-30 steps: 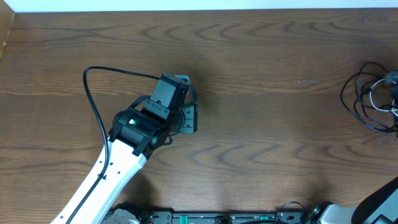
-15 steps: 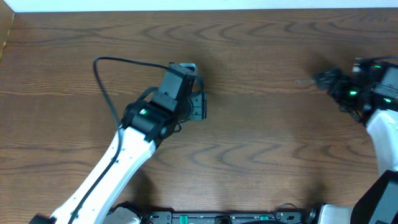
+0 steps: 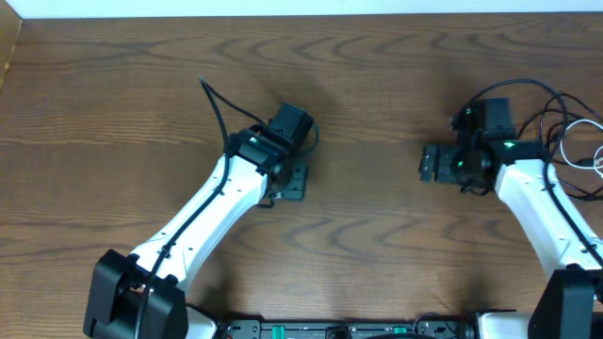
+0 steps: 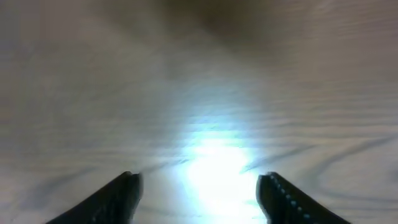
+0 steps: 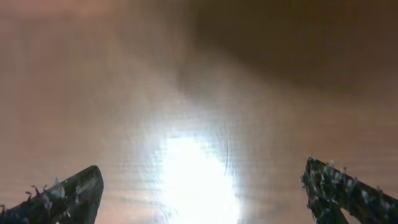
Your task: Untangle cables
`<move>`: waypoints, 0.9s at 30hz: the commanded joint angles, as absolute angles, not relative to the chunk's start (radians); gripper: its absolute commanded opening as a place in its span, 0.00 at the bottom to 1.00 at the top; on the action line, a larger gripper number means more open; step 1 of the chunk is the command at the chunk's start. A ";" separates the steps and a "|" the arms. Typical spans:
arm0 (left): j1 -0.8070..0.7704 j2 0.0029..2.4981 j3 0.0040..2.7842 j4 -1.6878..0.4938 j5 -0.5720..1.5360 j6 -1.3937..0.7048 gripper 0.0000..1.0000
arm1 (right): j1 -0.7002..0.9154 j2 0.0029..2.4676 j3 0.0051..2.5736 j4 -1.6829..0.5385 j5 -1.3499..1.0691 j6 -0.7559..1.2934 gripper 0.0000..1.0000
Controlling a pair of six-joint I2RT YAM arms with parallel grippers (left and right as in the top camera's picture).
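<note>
Table: bare wood under both claws. The wrist views give only grain and lamp glare.
Left arm: reaches in from the near edge and carries its claw over mid-table.
Right arm: comes up the right side and partly covers the heap behind it.
Left claw: fingers spread, nothing between them, just wood below. It is still moving.
Right claw: fingers wide apart and empty. It points nearly straight down at open table, not at the job.
Cables: one black and one white, looped together in a single heap. They sit behind the right claw, past its wrist, at the table's right edge, and the frame cuts part of them off. They are well apart from the left claw, with the right claw in between.
Progress: my call is barely begun, since nothing is gripped and the loops look undisturbed.
Next: the right claw is the nearer one and is spread ready, but it would have to move back toward the heap to pinch a strand.
</note>
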State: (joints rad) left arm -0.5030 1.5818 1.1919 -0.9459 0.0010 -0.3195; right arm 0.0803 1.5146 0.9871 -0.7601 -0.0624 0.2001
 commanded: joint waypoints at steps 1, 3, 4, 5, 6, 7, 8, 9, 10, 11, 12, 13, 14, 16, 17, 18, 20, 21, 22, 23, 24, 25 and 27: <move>-0.444 1.568 1.213 -1.022 -0.045 -0.377 0.75 | 0.107 1.518 1.010 -0.827 0.013 0.247 0.99; -0.413 1.564 1.213 -1.070 -0.038 -0.396 0.76 | 0.114 1.510 1.010 -0.858 0.012 0.260 0.99; -0.395 1.563 1.213 -1.099 -0.038 -0.411 0.76 | 0.117 1.504 1.010 -0.874 0.013 0.269 0.99; -0.381 1.560 1.213 -1.124 -0.038 -0.422 0.76 | 0.119 1.497 1.010 -0.885 0.012 0.269 0.99; -0.368 1.557 1.213 -1.149 -0.038 -0.425 0.76 | 0.121 1.487 1.010 -0.899 0.012 0.270 0.99; -0.360 1.554 1.213 -1.167 -0.038 -0.425 0.76 | 0.123 1.478 1.010 -0.913 0.013 0.276 0.99; -0.354 1.549 1.213 -1.182 -0.038 -0.424 0.76 | 0.125 1.465 1.010 -0.934 0.013 0.281 0.99; -0.352 1.542 1.213 -1.196 -0.038 -0.424 0.76 | 0.126 1.452 1.010 -0.952 0.018 0.293 0.99; -0.352 1.534 1.212 -1.208 -0.038 -0.424 0.76 | 0.126 1.441 1.010 -0.970 0.024 0.305 0.99; -0.354 1.522 1.209 -1.216 -0.038 -0.423 0.76 | 0.126 1.425 1.009 -0.986 0.026 0.314 0.99; -0.358 1.502 1.199 -1.216 -0.038 -0.421 0.76 | 0.127 1.406 1.006 -0.997 0.028 0.314 0.99; -0.360 1.487 1.192 -1.214 -0.038 -0.421 0.76 | 0.127 1.394 1.003 -1.000 0.032 0.314 0.99; -0.361 1.463 1.181 -1.208 -0.038 -0.421 0.76 | 0.131 1.375 0.997 -1.003 0.044 0.314 0.99; -0.361 1.407 1.157 -1.188 -0.038 -0.421 0.76 | 0.149 1.325 0.978 -1.003 0.082 0.319 0.98; -0.361 1.370 1.140 -1.170 -0.038 -0.421 0.76 | 0.164 1.291 0.965 -0.997 0.094 0.321 0.98; -0.361 1.325 1.119 -1.147 -0.038 -0.421 0.76 | 0.181 1.259 0.952 -0.990 0.106 0.321 0.98; -0.361 1.229 1.072 -1.098 -0.038 -0.421 0.76 | 0.226 1.179 0.918 -0.963 0.130 0.328 0.97; -0.361 1.176 1.047 -1.072 -0.039 -0.421 0.76 | 0.249 1.137 0.898 -0.944 0.139 0.332 0.98; -0.361 1.122 1.023 -1.048 -0.039 -0.420 0.76 | 0.272 1.093 0.876 -0.925 0.150 0.339 0.98; -0.361 1.049 0.992 -1.018 -0.047 -0.419 0.76 | 0.299 1.039 0.851 -0.903 0.160 0.344 0.98; -0.361 0.989 0.967 -0.995 -0.054 -0.413 0.77 | 0.319 0.995 0.831 -0.887 0.165 0.344 0.98; -0.361 0.917 0.939 -0.973 -0.066 -0.413 0.77 | 0.343 0.942 0.809 -0.871 0.173 0.346 0.97; -0.361 0.795 0.902 -0.951 -0.100 -0.413 0.97 | 0.377 0.849 0.778 -0.863 0.207 0.381 0.99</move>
State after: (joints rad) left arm -0.3611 0.9440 0.9497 -0.9649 -0.0402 -0.4099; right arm 0.3355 0.9527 0.8192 -0.8696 0.1337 0.3317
